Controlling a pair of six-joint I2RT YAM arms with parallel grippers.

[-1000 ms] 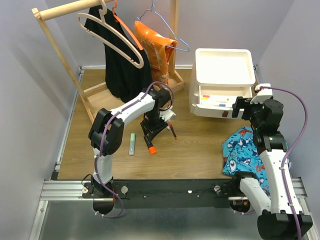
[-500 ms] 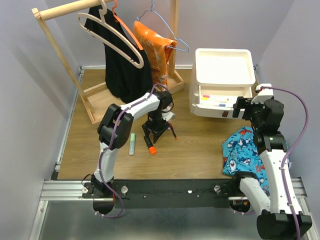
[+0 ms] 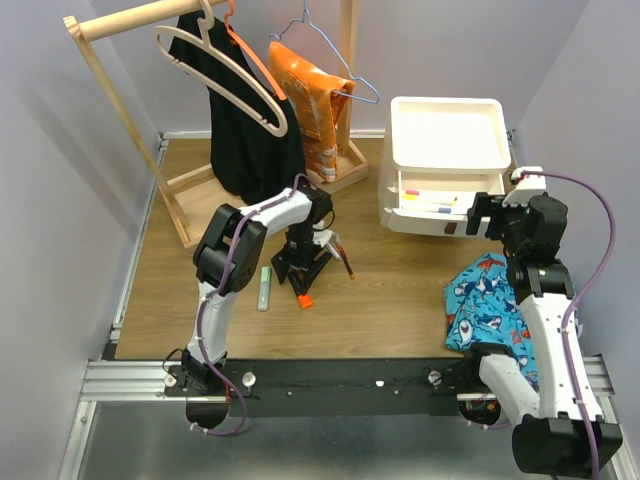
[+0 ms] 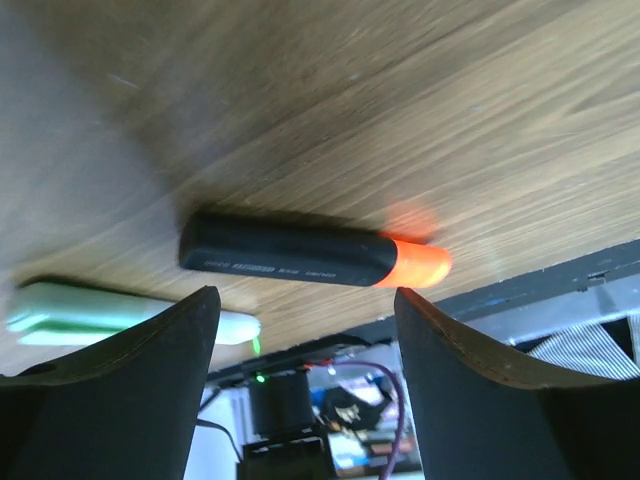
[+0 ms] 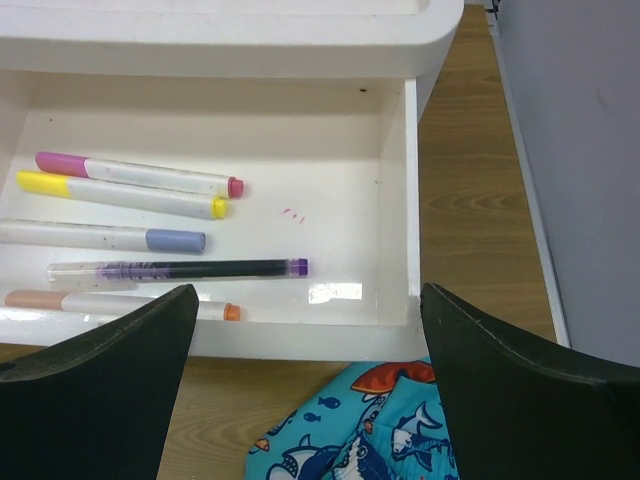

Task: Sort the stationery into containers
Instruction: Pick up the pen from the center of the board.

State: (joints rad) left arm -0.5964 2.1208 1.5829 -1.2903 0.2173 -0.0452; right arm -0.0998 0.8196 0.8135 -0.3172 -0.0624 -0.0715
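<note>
My left gripper (image 3: pixel 301 272) is open and points down over a black highlighter with an orange cap (image 3: pixel 303 296) lying on the wooden table. In the left wrist view that highlighter (image 4: pixel 290 257) lies across the gap just past the gripper (image 4: pixel 302 305), and nothing is gripped. A pale green highlighter (image 3: pixel 265 287) lies to its left and shows in the left wrist view (image 4: pixel 120 313). My right gripper (image 3: pixel 478 214) is open and empty in front of the white drawer unit (image 3: pixel 446 160). Its open drawer (image 5: pixel 395 250) holds several pens (image 5: pixel 140 176).
A blue shark-print cloth (image 3: pixel 488 305) lies under the right arm, just in front of the drawer (image 5: pixel 380 425). A thin dark pen (image 3: pixel 345 262) lies right of the left gripper. A wooden clothes rack (image 3: pixel 120 120) with hung garments stands at the back left.
My left gripper has moved down a little and turned over the orange-capped highlighter. The right arm has not moved.
</note>
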